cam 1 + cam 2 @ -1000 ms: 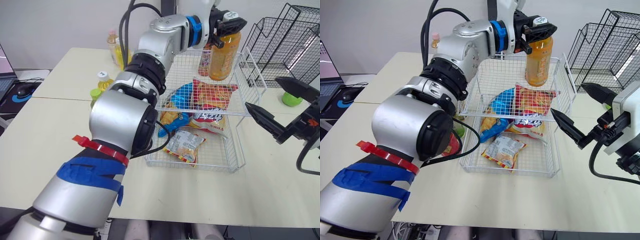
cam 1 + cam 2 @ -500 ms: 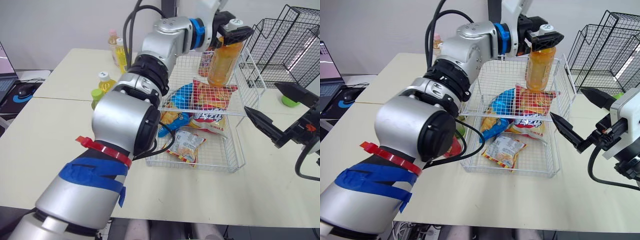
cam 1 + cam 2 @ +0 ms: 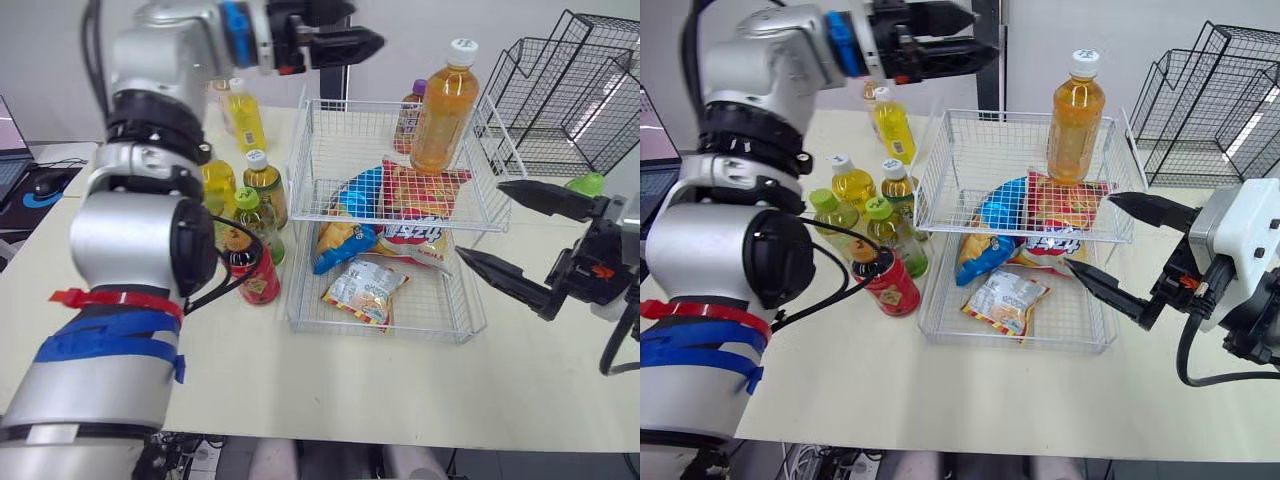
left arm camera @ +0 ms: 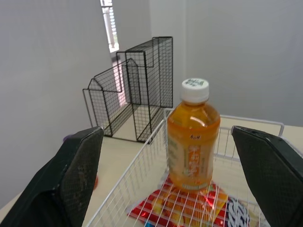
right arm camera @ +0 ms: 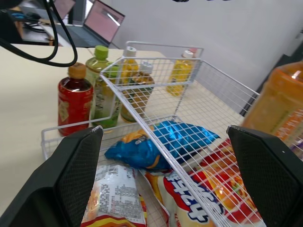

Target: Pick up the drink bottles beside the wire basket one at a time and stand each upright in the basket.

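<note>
The wire basket is made of thin metal wire, coated white and smooth. The orange drink bottle is seen to be clear, glossy plastic, closed by a matt white plastic cap and wrapped in a thin film label. The same shiny clear plastic is shown by the bottles beside the basket. The snack bags are made of crinkled, glossy film on which light is reflected. The table is finished smooth and matt. The racks are formed of matt black wire. The fingers of the left gripper are faced with matt black, finely dimpled pads.
</note>
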Controlling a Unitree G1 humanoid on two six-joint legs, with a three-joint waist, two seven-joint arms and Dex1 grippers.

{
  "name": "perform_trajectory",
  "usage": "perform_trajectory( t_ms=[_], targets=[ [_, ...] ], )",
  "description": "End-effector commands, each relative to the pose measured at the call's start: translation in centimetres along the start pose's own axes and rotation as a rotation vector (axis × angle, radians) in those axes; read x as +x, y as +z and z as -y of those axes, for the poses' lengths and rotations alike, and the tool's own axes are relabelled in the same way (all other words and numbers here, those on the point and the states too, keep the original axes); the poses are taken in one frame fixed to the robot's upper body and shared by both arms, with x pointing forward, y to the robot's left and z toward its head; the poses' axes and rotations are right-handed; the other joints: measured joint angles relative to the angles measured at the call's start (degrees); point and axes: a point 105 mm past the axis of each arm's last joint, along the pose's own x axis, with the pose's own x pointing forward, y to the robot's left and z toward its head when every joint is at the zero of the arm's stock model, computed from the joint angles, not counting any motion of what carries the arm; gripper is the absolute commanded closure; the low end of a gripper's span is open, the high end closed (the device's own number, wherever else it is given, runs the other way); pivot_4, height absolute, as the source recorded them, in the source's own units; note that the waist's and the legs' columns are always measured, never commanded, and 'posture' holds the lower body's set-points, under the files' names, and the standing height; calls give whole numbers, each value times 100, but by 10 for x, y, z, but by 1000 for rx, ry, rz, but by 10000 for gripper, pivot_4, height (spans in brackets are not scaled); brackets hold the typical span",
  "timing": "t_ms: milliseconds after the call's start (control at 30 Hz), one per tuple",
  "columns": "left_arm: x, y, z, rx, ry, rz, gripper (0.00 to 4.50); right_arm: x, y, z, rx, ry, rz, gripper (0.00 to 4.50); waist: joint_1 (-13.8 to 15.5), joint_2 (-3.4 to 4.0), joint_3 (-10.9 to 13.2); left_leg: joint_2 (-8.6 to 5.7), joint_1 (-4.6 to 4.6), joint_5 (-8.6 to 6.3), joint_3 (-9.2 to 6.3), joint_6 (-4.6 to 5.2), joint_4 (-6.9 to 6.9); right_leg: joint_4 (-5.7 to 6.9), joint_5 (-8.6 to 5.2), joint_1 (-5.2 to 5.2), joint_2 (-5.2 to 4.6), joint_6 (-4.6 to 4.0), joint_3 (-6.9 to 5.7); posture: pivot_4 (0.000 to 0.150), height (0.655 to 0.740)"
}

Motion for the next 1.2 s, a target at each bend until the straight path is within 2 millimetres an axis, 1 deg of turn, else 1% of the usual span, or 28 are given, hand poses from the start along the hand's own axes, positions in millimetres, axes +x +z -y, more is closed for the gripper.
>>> perform_trajectory(
  t_ms=[33,67,100,133,167,233,333,400,467,533,600,667,767,833,933,1100,1200],
  targets=[
    [-49,16,-5,39,141,-4,123,7,7,-8,-5,108,39,0,-49,2,0,1,1,0,-2,0,0,1,0,0,0,0,-1,1500,6978],
    [-66,14,-6,53,180,-27,123,11,8,-9,-4,129,51,0,-54,2,0,4,2,1,-5,-2,0,3,0,0,1,0,-1,1500,6978],
    [-79,12,-5,54,210,-48,123,13,9,-10,-4,145,60,0,-58,2,0,5,0,3,-12,-4,0,5,0,1,2,-1,-8,1500,6978],
    [-91,10,-4,43,235,-60,123,16,9,-11,-3,157,66,0,-48,2,0,6,0,3,-14,-5,2,6,0,0,2,-1,-10,1500,6978],
    [-97,9,-2,34,252,-67,123,17,8,-11,-2,164,69,0,-39,1,1,5,0,4,-16,-5,3,6,0,1,1,-1,-14,1500,6978],
    [-129,-4,0,-5,314,-115,123,22,7,-11,10,186,78,0,7,2,-1,4,-2,4,-19,-4,9,4,0,3,-1,-1,-20,1500,6978],
    [-177,-34,7,-68,415,-214,123,27,2,-12,16,217,67,0,-1,5,-3,1,7,3,-17,-3,7,8,0,7,-10,-1,-12,1500,6978],
    [-202,-57,13,-101,466,-281,123,29,0,-11,17,220,65,0,-1,5,-3,5,12,5,-15,-1,8,14,-1,9,-10,-2,-17,1500,6978],
    [-221,-78,17,-133,516,-314,123,28,-1,-13,17,227,65,0,58,0,-4,8,17,7,-18,2,10,20,-2,14,-12,-7,-23,1500,6978],
    [-232,-99,20,-164,570,-317,123,27,-1,-14,13,234,64,0,109,-6,-8,19,16,9,-21,4,12,21,-3,15,-17,-8,-28,1500,6978],
    [-233,-115,23,-181,605,-314,123,26,-1,-14,11,238,63,0,147,-7,-9,28,17,10,-21,7,11,19,-3,21,-30,-8,-33,1500,6978],
    [-232,-121,25,-196,616,-298,123,25,0,-14,15,240,63,0,186,-13,-12,24,16,13,-21,12,12,17,-3,23,-36,-8,-36,1500,6978],
    [-214,-131,23,-199,655,-238,123,21,-1,-16,21,247,47,0,227,-22,-18,20,17,14,-21,14,12,16,-3,24,-38,-7,-36,1500,6978],
    [-197,-133,24,-214,663,-192,123,19,-2,-18,17,247,38,0,255,-25,-20,12,17,14,-22,15,12,15,-3,29,-43,-7,-36,1500,6978],
    [-180,-135,20,-191,712,-175,123,19,-2,-16,15,244,29,0,243,-29,-23,-1,17,14,-25,15,13,14,-2,32,-39,-5,-39,1500,6978],
    [-155,-144,11,-162,787,-165,123,22,-2,-12,16,242,25,0,236,-30,-23,-8,30,14,-22,15,10,15,-2,41,-28,-5,-33,1500,6978],
    [-148,-149,6,-151,824,-167,123,22,-2,-12,15,243,24,0,224,-30,-23,-8,31,14,-21,14,8,13,-1,41,-25,-6,-31,1500,6978]
  ],
)
